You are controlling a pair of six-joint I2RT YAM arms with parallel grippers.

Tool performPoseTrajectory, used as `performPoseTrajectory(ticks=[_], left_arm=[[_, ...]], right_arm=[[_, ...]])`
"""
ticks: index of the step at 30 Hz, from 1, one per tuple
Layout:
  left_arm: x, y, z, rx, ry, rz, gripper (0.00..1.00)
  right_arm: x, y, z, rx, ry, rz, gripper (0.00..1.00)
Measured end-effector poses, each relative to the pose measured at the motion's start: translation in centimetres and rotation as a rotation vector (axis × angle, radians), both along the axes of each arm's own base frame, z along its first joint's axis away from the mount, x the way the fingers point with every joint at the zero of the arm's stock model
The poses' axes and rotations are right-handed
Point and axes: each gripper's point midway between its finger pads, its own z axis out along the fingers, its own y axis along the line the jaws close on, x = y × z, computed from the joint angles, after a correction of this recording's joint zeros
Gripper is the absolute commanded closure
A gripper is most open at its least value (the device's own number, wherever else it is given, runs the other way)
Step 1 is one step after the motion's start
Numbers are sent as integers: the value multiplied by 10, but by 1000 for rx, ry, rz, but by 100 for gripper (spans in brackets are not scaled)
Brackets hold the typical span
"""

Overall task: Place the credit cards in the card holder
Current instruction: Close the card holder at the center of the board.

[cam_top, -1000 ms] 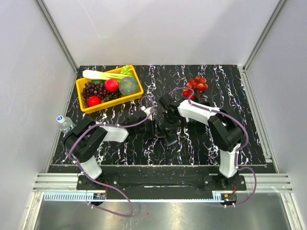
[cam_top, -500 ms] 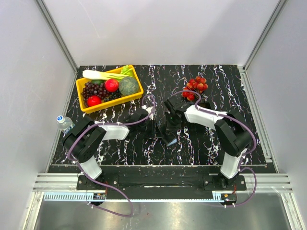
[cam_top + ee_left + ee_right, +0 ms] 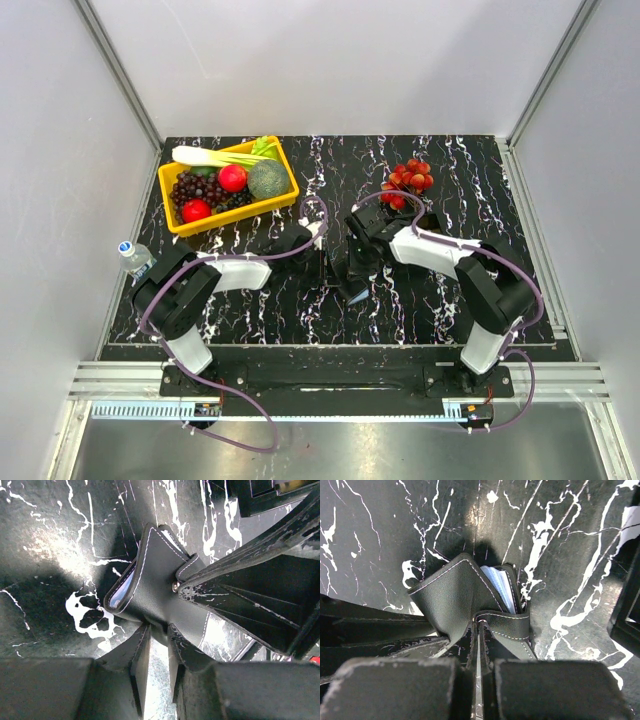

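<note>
Black card holder [image 3: 452,592], bent half-open, shows pale-blue lining.

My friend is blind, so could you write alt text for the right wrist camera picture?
The right gripper pinches one edge of a black card holder, spread partly open to show its pale blue inside, against a black white-veined table.

One card holder [image 3: 455,595], one yellow basket [image 3: 235,212], one bottle [image 3: 133,256], two arms [image 3: 232,272] [image 3: 440,250]
</note>
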Motion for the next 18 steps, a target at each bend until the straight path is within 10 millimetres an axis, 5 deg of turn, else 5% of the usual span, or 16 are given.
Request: performPoseTrajectory(ticks=[18], left_arm=[[20,-7,14,4,-95,-5,69]], right_arm=[[15,-34,5,-74,-89,-58,99]])
